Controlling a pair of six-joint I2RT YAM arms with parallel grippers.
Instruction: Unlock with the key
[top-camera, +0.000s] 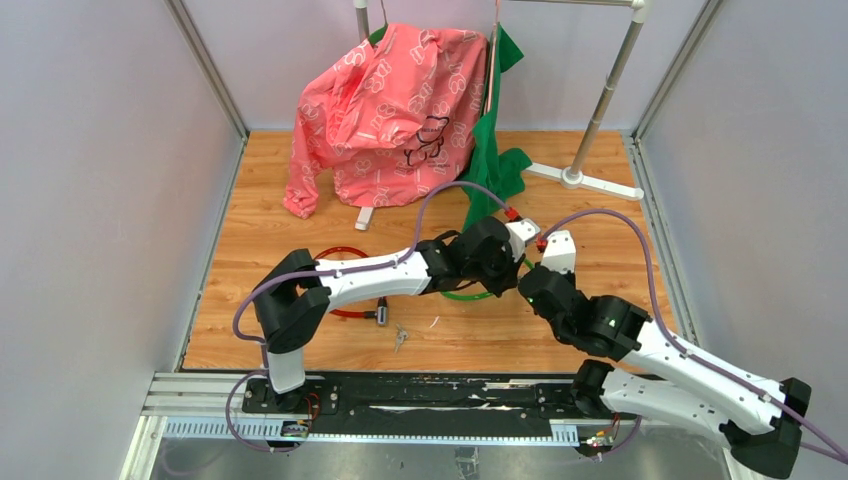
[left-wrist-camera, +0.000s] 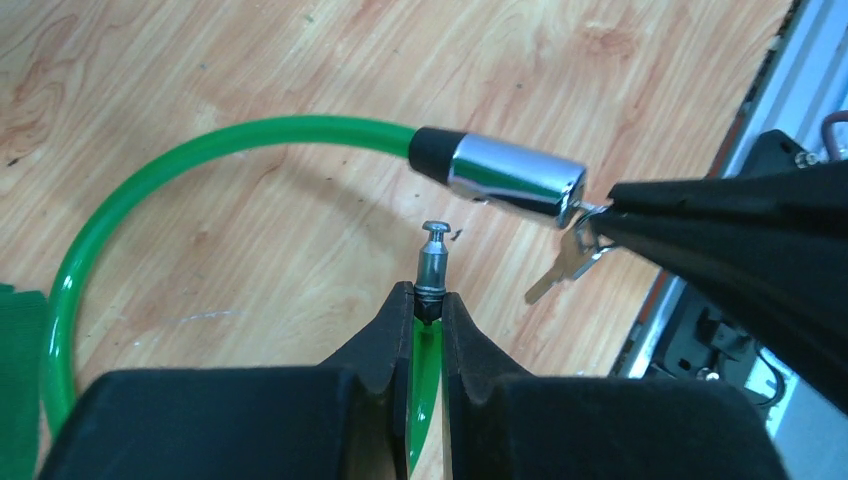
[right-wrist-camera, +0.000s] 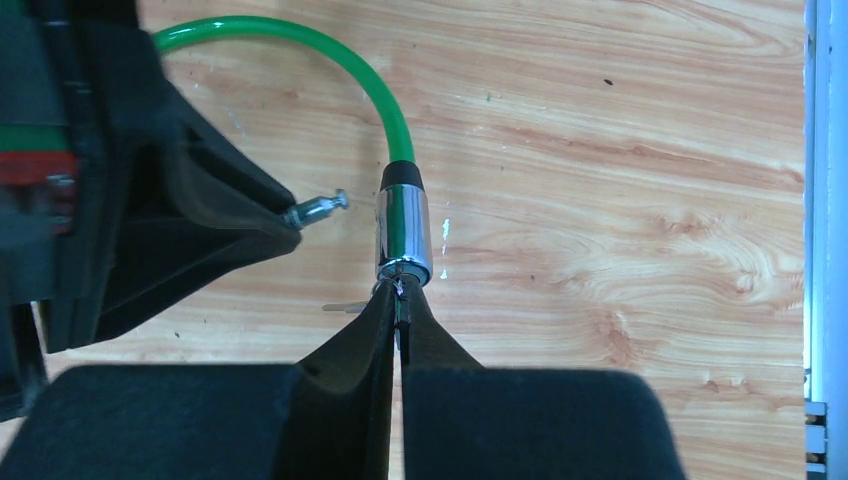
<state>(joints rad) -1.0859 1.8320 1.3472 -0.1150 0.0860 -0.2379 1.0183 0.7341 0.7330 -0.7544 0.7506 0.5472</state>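
The wooden table (top-camera: 300, 220) spreads out under both arms. Far beyond the pincers at its back edge, a pink jacket (top-camera: 390, 110) and a green cloth (top-camera: 495, 160) hang on a rack (top-camera: 600, 100).

The left pincer (left-wrist-camera: 428, 310) and the right pincer (right-wrist-camera: 398, 312) meet tip to tip near the middle of the table. A green cable (left-wrist-camera: 150, 165) loops out from between the left pincer's fingers, curves away over the wood and comes back to a chrome barrel (left-wrist-camera: 515, 180). The barrel lies straight ahead of the right pincer, with its end touching that pincer's tips.

The left pincer is clenched on the cable's metal pin (left-wrist-camera: 432, 262), which sticks out past its fingertips. The pin points toward the side of the barrel and lies just beside it, clear of it.

The right pincer is clenched on the key (right-wrist-camera: 402, 292), which is set in the barrel's end and mostly hidden by the fingers. A spare key (left-wrist-camera: 558, 272) dangles just below that end.

Under and in front of the left arm, nearer its base, lie a red cable (top-camera: 345, 252) and a few loose keys (top-camera: 400, 337).
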